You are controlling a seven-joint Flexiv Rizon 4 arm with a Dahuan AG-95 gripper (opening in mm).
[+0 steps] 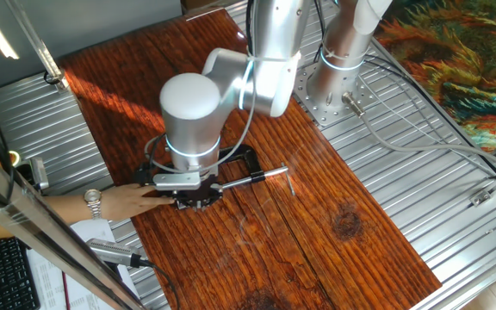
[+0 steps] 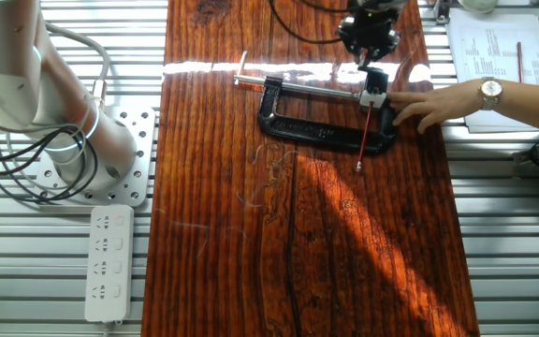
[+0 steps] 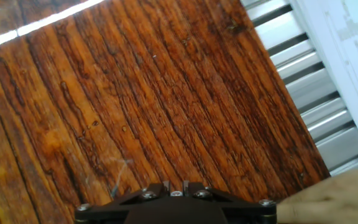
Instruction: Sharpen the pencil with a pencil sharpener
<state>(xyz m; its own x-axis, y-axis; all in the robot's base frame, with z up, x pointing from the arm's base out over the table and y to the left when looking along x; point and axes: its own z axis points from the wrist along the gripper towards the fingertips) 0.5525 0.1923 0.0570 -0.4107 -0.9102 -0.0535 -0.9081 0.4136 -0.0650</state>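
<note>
Your black 2-finger pincer point(image 2: 370, 42) hovers above the tiny white pencil sharpener point(image 2: 374, 95) in the black C-shaped clamp point(image 2: 293, 128); its opening I cannot tell. The thin red pencil point(image 2: 367, 139) juts from the sharpener. Descend straight, grip squarely.

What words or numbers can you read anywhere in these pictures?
Only 8" on the clamp can be read.
Paper sheet beside the wooden table: printed lines, too small and blurred to read.
Same paper in the hand view: faint print, blurred.
Papers by the keyboard: print too small to read.
Wristwatch on the person's arm: dial too small to read.
Power strip and robot arm: no readable markings.
</note>
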